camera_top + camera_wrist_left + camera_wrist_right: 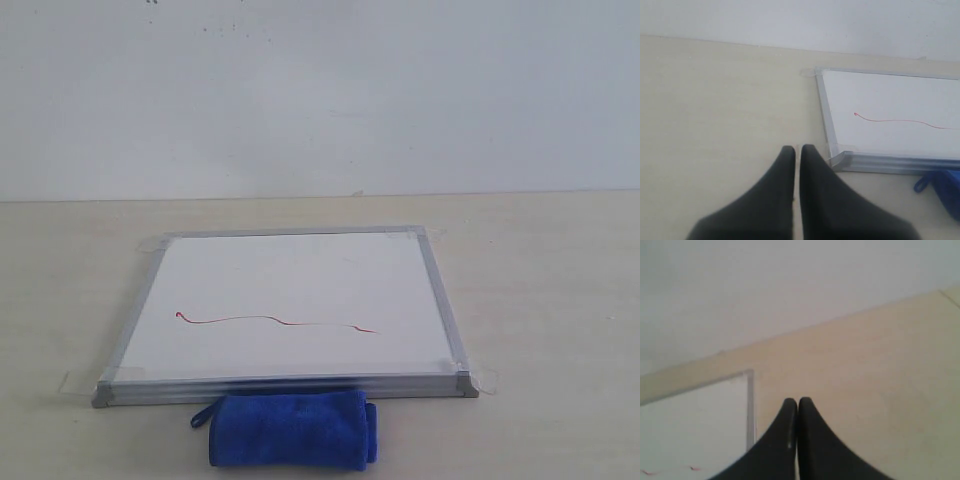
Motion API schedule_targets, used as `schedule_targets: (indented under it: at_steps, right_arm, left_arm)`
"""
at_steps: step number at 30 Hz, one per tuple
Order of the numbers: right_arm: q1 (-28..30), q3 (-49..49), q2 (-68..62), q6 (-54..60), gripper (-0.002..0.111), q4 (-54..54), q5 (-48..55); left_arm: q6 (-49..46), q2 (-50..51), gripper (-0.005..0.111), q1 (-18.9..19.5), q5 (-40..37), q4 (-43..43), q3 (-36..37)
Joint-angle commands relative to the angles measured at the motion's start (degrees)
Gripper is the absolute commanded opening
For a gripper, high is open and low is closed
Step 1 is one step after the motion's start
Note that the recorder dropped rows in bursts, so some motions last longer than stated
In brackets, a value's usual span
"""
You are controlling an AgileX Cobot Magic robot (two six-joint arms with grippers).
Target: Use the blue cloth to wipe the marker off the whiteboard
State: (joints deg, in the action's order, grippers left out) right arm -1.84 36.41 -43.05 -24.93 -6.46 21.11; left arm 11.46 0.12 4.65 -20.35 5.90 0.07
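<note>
Left hand (796, 148) and right hand (798, 401) both pressed together, empty — blue cloth (290, 428) sits just beside the whiteboard (300, 265) frame, so a grab could snag it.

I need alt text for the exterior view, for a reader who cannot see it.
A whiteboard with a wavy red marker line lies flat on a beige table. A rolled blue cloth lies beside its near edge.

Exterior camera looks from the front over the silver-framed white rectangular whiteboard (290, 280); my low wrist cameras each share one side.
</note>
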Motion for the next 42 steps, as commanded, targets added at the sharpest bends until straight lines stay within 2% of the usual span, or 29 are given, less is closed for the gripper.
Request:
schedule_targets:
  at_steps: [1,3,5,8,10,15,21,25,29,31,36,38,42]
  right_arm:
    - [0.0,0.3,-5.7,2.8,0.000,3.2,4.8]
    - [0.0,0.3,-8.1,8.7,0.000,6.8,5.2]
    - [-1.7,0.3,-10.4,21.5,0.000,14.8,6.1]
    - [-7.3,0.3,-14.1,45.0,0.000,29.7,9.1]
    - [-11.2,0.3,-16.8,54.6,0.000,35.3,9.9]
    - [-19.3,1.7,-24.2,56.0,0.000,36.3,10.3]
    - [-23.3,13.0,-35.0,55.7,0.000,35.7,26.3]
    - [-24.8,18.3,-39.0,58.2,0.000,34.7,26.2]
    - [-27.8,18.9,-41.4,67.4,0.000,34.4,18.3]
    - [-29.6,18.9,-43.1,72.1,0.005,34.4,15.6]
    - [-34.8,18.9,-47.9,76.1,0.038,34.4,8.9]
    - [-35.8,19.2,-49.6,76.1,0.046,34.6,7.9]
    - [-36.7,20.0,-52.6,76.8,0.044,34.4,6.2]
  left_arm:
    - [0.5,-0.1,0.004,-0.3,-0.1,-0.5,-0.1]
    - [0.5,-0.1,0.004,-0.3,-0.1,-0.5,-0.1]
    - [0.5,-0.1,0.004,-0.3,-0.1,-0.5,-0.1]
    - [0.5,-0.1,0.004,-0.3,-0.1,-0.5,-0.1]
    - [0.5,-0.1,0.004,-0.3,-0.1,-0.5,-0.1]
    - [0.5,-0.1,0.004,-0.3,-0.1,-0.5,-0.1]
    - [0.5,-0.1,0.004,-0.3,-0.1,-0.5,-0.1]
    - [0.5,-0.1,0.004,-0.3,-0.1,-0.5,-0.1]
    - [0.5,-0.1,0.004,-0.3,-0.1,-0.5,-0.1]
    - [0.5,-0.1,0.004,-0.3,-0.1,-0.5,-0.1]
    - [0.5,-0.1,0.004,-0.3,-0.1,-0.5,-0.1]
    - [0.5,-0.1,0.004,-0.3,-0.1,-0.5,-0.1]
    - [0.5,-0.1,0.004,-0.3,-0.1,-0.5,-0.1]
